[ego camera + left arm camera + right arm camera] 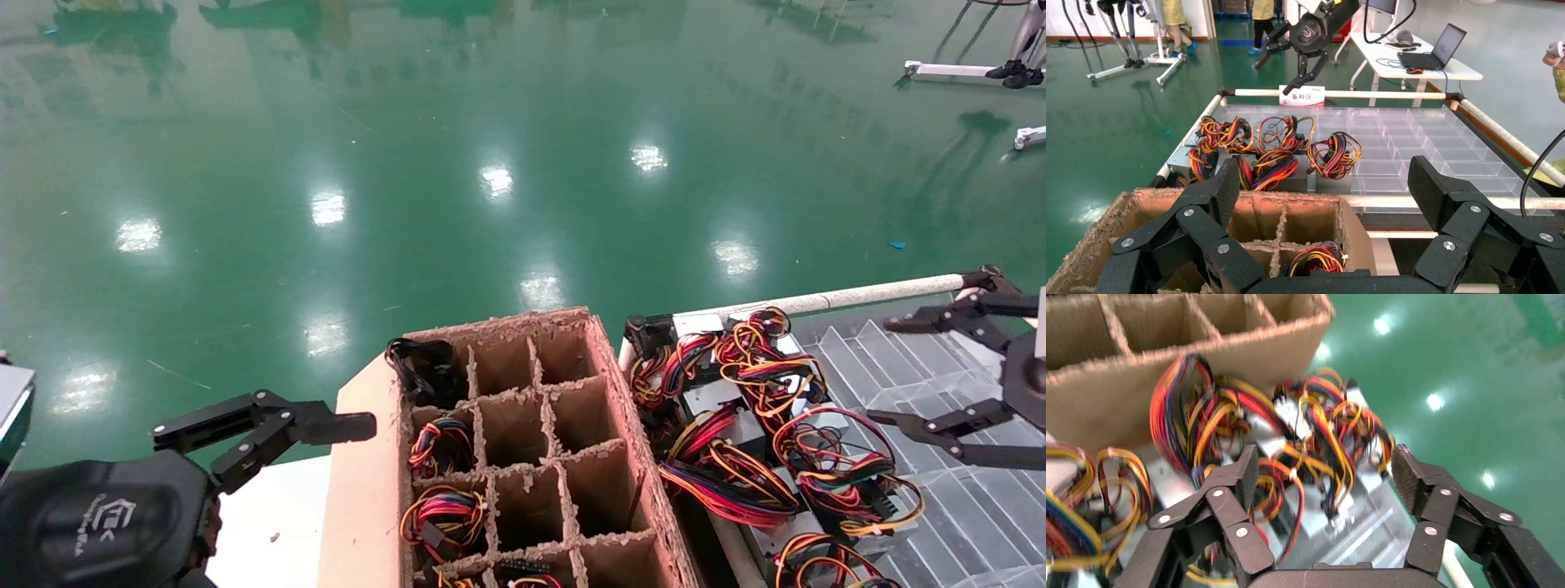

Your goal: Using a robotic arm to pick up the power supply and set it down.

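Several power supplies (712, 398), silver boxes with looped red, yellow and orange wires, lie in a heap at the left end of a clear tray (964, 498). My right gripper (895, 371) hangs open just right of the heap. In the right wrist view this gripper (1327, 478) stands above one power supply (1318, 508) and touches nothing. More wire bundles (441, 514) sit in cells of the cardboard divider box (364, 465). My left gripper (261, 425) stays open and empty at the box's left side, and shows as (1324, 190) in its own wrist view.
The tray has a white tube rail (866, 292) along its far edge. A black coiled cable bundle (421, 367) fills the box's far left cell. Green floor (490, 163) lies beyond. A white table with a laptop (1438, 49) stands behind the tray.
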{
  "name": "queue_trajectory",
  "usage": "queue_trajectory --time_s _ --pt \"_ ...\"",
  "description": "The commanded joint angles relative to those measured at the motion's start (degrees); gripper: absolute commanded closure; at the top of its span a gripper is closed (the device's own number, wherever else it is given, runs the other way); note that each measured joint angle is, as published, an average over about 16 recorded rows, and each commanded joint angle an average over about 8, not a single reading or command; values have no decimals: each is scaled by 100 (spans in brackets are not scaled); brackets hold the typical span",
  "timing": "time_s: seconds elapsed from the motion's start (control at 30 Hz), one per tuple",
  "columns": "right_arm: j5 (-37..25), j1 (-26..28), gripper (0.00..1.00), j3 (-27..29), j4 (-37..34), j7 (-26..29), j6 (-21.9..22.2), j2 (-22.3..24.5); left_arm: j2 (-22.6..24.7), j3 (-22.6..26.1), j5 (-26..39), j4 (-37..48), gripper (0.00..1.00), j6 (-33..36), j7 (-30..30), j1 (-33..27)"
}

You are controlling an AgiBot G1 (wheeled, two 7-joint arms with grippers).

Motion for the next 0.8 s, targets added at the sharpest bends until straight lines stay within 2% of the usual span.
queue_trajectory --time_s 0.03,0.8 --pt "101 13 0 34 -81 -11 -25 -29 0 0 0 0 0 0 0 0" --pt "1505 -999 0 318 572 488 -18 -394 -1 4 -3 0 0 -1 2 -1"
